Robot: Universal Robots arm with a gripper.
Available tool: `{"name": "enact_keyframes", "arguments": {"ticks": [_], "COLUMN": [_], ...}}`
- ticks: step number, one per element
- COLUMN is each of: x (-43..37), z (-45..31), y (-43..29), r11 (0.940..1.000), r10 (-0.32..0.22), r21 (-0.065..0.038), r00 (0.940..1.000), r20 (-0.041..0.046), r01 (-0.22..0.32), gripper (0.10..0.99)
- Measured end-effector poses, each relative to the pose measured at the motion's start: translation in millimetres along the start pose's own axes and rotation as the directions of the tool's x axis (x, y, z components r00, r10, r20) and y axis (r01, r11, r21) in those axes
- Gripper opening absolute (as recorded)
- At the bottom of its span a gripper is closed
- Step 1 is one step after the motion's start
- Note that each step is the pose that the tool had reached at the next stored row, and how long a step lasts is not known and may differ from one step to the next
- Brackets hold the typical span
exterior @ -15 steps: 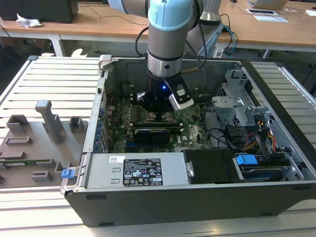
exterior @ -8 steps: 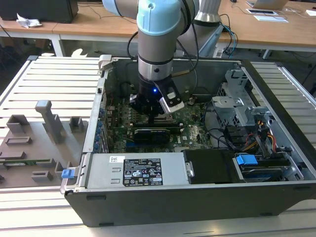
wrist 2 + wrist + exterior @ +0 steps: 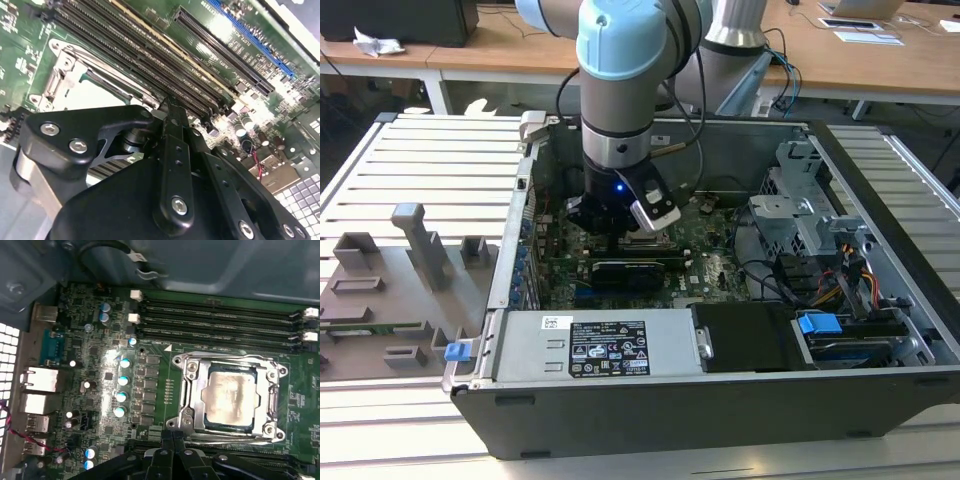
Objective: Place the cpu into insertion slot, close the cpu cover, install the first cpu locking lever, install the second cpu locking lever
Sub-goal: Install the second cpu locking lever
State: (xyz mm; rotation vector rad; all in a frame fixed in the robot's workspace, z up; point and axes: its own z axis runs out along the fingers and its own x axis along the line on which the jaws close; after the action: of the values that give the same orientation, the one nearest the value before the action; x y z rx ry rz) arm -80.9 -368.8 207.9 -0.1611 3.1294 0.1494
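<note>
First wrist view: cpu [image 3: 231,399] seated under cpu cover [image 3: 272,395] | gripper [image 3: 173,440] jaws pressed together, empty, beside socket edge

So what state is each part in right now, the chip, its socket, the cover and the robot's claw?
cpu: seated in the insertion slot, metal top showing.
insertion slot: filled by the cpu.
cpu cover: down flat around the cpu.
end effector: fingers together, holding nothing, beside the socket.
computer case: side open.

Memory slots [image 3: 220,320] flank the cpu cover [image 3: 231,400] (open space above it).
</note>
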Motion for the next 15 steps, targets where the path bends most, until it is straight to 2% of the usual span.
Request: {"name": "enact_keyframes", "arguments": {"ticks": [3,9,15], "x": [2.0,2.1,-2.2], "z": [2.1,5.6,8.0], "y": [0.0,0.2,5.2], "r11": [0.9996,0.998,0.9977], "r10": [-0.027,-0.062,-0.066], "r21": [-0.009,-0.014,-0.016], "r00": [0.9996,0.9981,0.9978], "r20": [-0.0016,-0.0043,-0.0043], "r01": [0.027,0.062,0.066], "gripper": [0.106,0.106,0.106]}}
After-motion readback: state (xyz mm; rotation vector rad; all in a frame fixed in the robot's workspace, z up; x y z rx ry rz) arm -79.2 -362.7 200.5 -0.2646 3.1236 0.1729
